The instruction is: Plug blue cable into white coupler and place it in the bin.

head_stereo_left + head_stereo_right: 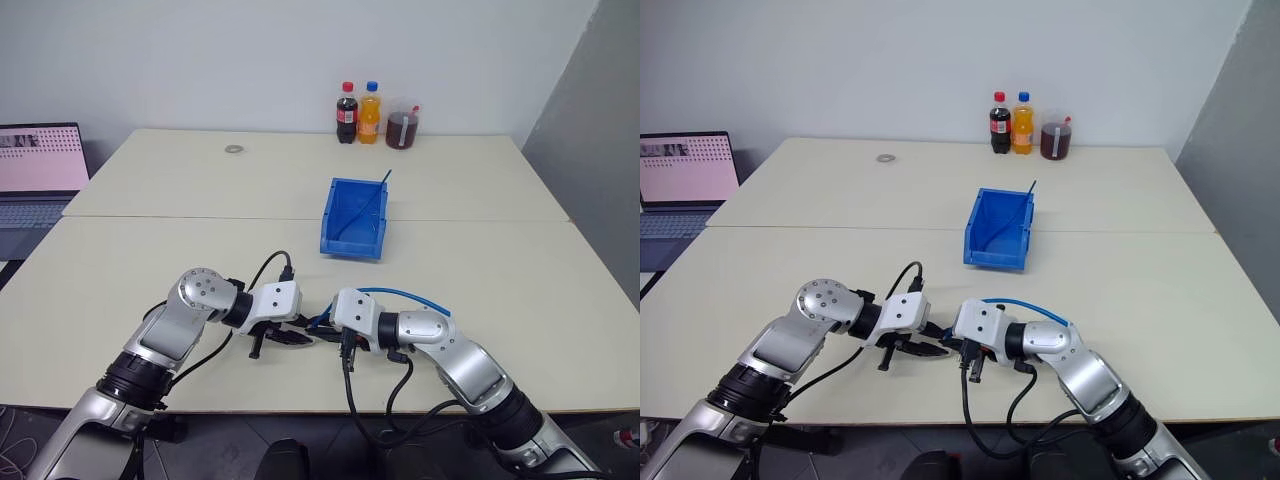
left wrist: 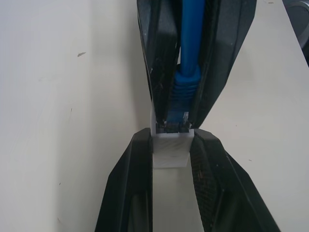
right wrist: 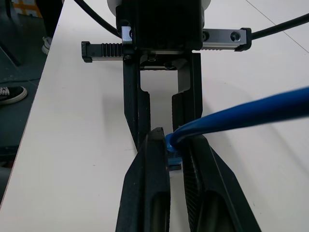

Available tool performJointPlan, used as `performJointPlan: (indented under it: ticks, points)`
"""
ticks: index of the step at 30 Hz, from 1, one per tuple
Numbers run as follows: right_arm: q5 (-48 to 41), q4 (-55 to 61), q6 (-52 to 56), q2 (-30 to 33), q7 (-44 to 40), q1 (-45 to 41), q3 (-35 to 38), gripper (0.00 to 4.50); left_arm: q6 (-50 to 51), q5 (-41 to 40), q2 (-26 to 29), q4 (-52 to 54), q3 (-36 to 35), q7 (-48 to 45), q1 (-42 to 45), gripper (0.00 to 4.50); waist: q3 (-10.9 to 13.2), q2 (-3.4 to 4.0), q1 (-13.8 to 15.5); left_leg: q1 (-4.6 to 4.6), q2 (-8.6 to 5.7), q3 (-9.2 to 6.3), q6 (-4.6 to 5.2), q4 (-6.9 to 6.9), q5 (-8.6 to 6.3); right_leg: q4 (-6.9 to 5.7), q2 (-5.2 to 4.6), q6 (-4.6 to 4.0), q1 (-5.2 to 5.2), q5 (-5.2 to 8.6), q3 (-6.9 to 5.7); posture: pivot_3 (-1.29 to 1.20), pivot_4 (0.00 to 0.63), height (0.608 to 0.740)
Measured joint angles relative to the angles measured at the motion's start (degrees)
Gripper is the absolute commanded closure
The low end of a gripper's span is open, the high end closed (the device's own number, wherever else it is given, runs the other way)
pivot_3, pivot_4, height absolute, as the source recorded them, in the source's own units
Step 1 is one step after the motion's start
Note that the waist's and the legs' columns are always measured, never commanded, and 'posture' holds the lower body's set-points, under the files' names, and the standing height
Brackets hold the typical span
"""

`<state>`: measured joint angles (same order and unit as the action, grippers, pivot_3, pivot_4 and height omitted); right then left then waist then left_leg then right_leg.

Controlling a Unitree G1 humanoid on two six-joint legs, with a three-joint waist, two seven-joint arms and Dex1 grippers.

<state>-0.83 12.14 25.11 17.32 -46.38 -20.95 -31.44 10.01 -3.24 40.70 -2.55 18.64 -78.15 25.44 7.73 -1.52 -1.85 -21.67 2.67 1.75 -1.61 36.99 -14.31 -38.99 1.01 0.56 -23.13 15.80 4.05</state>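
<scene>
The right gripper [image 3: 175, 145] pinches the blue cable [image 3: 251, 110] plug; the left gripper [image 3: 161, 125] faces it, tip to tip.

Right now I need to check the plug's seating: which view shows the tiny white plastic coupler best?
The left wrist view: the tiny white plastic coupler sits clamped between the left gripper fingers, with the sky-blue cable plug at its mouth. In the right wrist and head views, gripper fingers hide it.

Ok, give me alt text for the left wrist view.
The left gripper holds the white coupler between its black fingers, facing the right gripper, which presses the blue cable's plug into the coupler's opening above the pale table.
</scene>
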Motion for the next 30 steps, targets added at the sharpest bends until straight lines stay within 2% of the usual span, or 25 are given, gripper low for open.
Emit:
performJointPlan:
  ticks: [18, 20, 21, 22, 26, 30]
  points:
    - [1.7, -1.1, 2.6, -2.1, 0.7, -1.6, -0.5, 4.41, 0.5, 0.6, -0.3, 0.0, -1.2, 0.9, -1.3, 3.74, -0.2, 0.25, 0.0, 0.02, 0.02, -0.02, 0.0, -0.05, 0.0, 0.06, -0.11, -0.02, -0.01, 0.02, 0.01, 0.0, 0.15, 0.74]
    - [1.5, -0.8, 2.6, -2.1, 0.8, -1.0, 0.4, 4.41, 0.8, 0.4, -0.6, 0.0, -1.8, 1.6, -1.9, 3.04, -0.2, 0.32, 0.1, -0.01, -0.02, -0.03, 0.0, -0.04, 0.0, 0.06, -0.15, -0.02, -0.01, 0.02, 0.01, 0.0, 0.15, 0.74]
    - [1.2, -0.6, 2.6, -2.0, 1.0, -0.6, 0.9, 4.41, 0.9, 0.2, -0.7, 0.1, -1.9, 2.3, -2.2, 3.02, -0.1, 0.3, 0.2, -0.03, -0.01, -0.05, 0.0, -0.03, 0.0, 0.09, -0.2, -0.02, -0.02, 0.03, 0.0, 0.0, 0.15, 0.74]
    - [1.2, -0.2, 2.6, -1.8, 1.1, -0.4, 1.1, 4.41, 1.0, 0.2, -0.9, 0.1, -1.9, 2.9, -2.7, 2.68, -0.1, 0.27, 0.2, -0.05, 0.0, -0.04, 0.0, -0.02, 0.0, 0.09, -0.23, -0.01, -0.04, 0.03, 0.02, 0.0, 0.15, 0.74]
    - [-0.6, 2.6, 3.4, 0.1, 0.9, 0.7, 2.7, 4.41, 1.8, -0.9, -0.7, 0.3, -2.1, 3.8, -4.7, 1.94, 0.5, -0.2, 0.0, -0.27, 0.05, -0.06, 0.0, -0.06, 0.01, 0.1, -0.21, -0.02, -0.15, 0.02, -0.05, 0.0, 0.15, 0.74]
    - [-3.0, 5.3, 6.7, 0.6, 1.0, 1.6, 4.8, 4.41, 2.7, -3.0, 0.6, 2.6, -4.6, 4.7, -6.7, 1.02, 0.8, -0.28, 0.0, -0.8, 0.07, -0.08, 0.0, -0.11, 0.0, 0.08, -0.18, 0.03, -0.36, 0.01, -0.1, 0.0, 0.15, 0.74]
